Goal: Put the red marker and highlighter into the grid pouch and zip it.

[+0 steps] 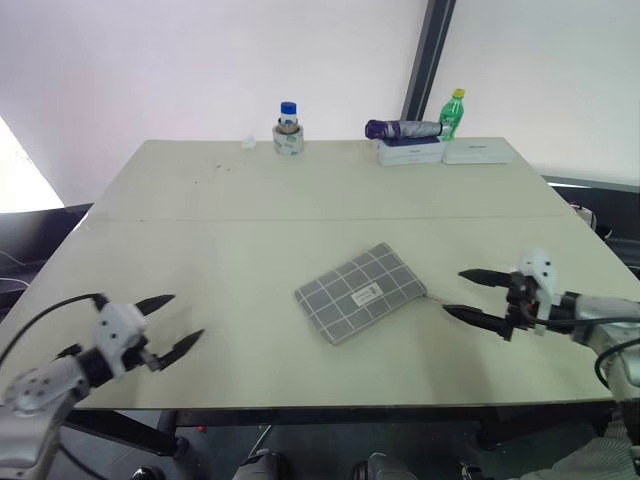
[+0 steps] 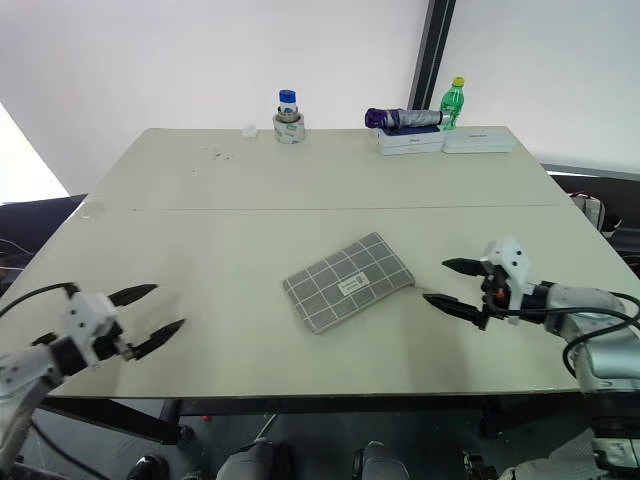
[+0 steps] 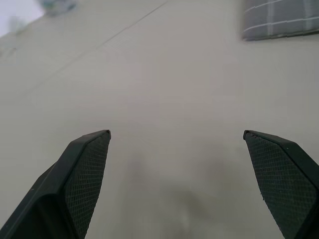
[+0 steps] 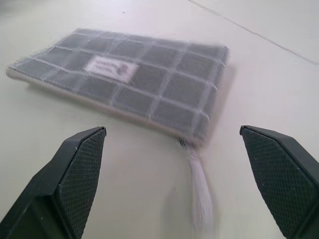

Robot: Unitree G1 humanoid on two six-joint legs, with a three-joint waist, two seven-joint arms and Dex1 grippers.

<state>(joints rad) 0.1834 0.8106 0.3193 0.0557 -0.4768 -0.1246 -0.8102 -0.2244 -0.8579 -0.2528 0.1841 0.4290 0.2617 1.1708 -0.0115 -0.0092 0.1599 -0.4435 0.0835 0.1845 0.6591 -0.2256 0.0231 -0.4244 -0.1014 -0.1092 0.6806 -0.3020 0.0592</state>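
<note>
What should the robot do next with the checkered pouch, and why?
Probably nothing more than drawing both arms back. The grid pouch lies flat on the table with its edge looking closed, and no pens lie outside it. The left gripper and right gripper are both open, empty and off to its sides.
</note>
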